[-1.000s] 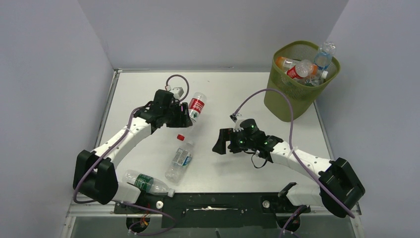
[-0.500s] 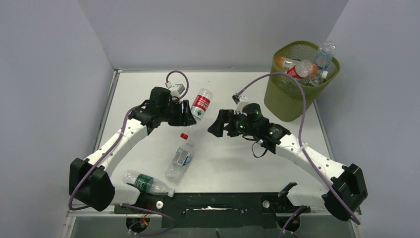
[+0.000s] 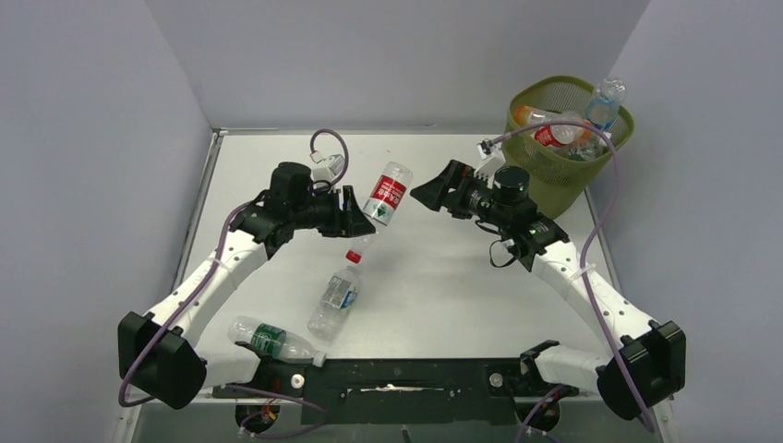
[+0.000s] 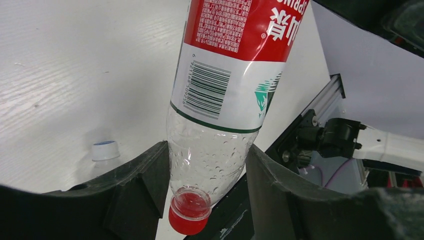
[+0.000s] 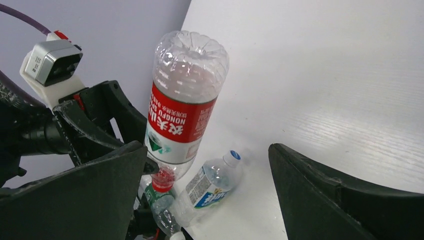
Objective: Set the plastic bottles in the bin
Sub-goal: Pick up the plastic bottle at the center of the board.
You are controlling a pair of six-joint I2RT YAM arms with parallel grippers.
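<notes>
My left gripper (image 3: pixel 360 221) is shut on a clear bottle with a red label (image 3: pixel 386 194) and holds it above the table, tilted, red cap down. In the left wrist view the jaws (image 4: pixel 207 175) clamp the bottle's (image 4: pixel 225 75) clear shoulder just above the cap. My right gripper (image 3: pixel 430 192) is open and empty. It faces that bottle from the right, apart from it; the right wrist view shows the bottle (image 5: pixel 182 115) beyond its spread jaws (image 5: pixel 207 150). The olive-green mesh bin (image 3: pixel 540 185) stands at the far right with several bottles (image 3: pixel 559 129) piled in it.
A clear bottle with a blue label (image 3: pixel 334 297) lies on the table below the held one and shows in the right wrist view (image 5: pixel 212 182). A green-label bottle (image 3: pixel 272 340) lies by the left arm's base. Grey walls enclose the table on three sides.
My left gripper has carried the red-label bottle up and to the right. My right arm has risen and moved toward the table's far side and now faces the bottle, still open.
</notes>
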